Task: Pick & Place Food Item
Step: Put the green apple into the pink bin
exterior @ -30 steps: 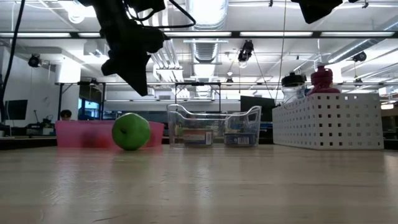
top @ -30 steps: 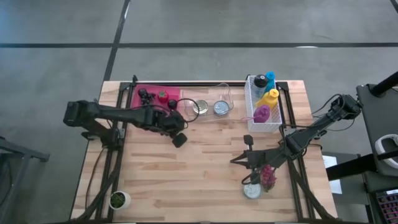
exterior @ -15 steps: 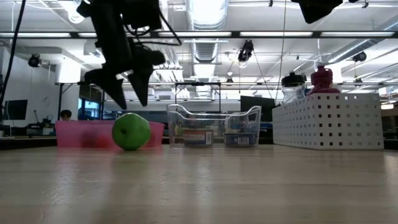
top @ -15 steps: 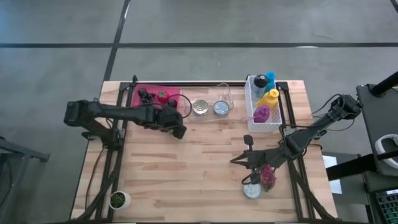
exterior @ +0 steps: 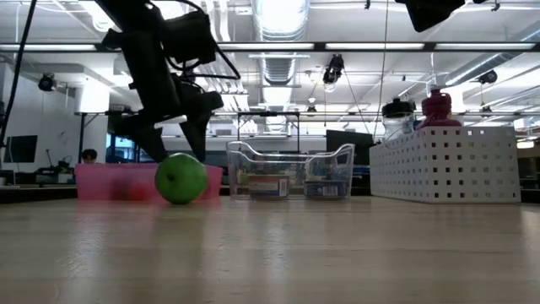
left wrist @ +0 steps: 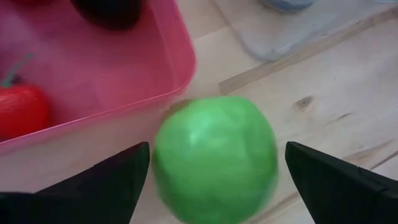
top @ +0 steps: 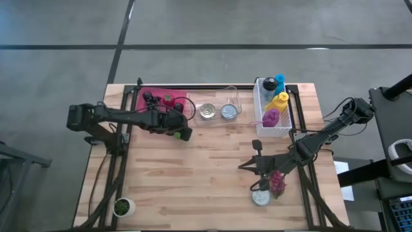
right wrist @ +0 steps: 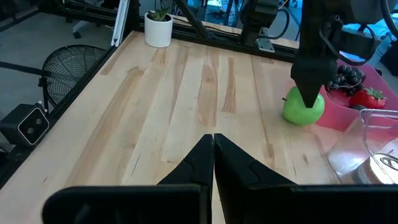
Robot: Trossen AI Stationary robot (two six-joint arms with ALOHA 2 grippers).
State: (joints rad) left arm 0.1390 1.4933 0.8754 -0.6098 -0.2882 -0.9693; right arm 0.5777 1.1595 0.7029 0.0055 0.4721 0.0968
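Note:
A green apple (left wrist: 214, 158) rests on the wood table against the near right corner of a pink tray (left wrist: 93, 74). The tray holds a strawberry (left wrist: 22, 112) and dark grapes (top: 149, 98). My left gripper (left wrist: 214, 149) stands open over the apple (exterior: 180, 178), pointing down. One finger (left wrist: 118, 177) is on each side of it with a narrow gap showing; the high view hides most of the apple under this gripper (top: 180, 133). My right gripper (right wrist: 213, 146) is shut and holds nothing, above the table's near right part (top: 252, 165).
A clear bin (top: 215, 108) with two cans stands right of the pink tray. A white perforated basket (top: 273, 109) of bottles is at the far right. Purple grapes (top: 277, 183) and a small white dish (top: 261, 197) lie near the right arm. A potted plant (top: 122, 207) sits near left.
My left gripper has moved toward the table's far left, onto the apple. It has come down until its fingers flank the apple, and it has gone from shut to wide open.

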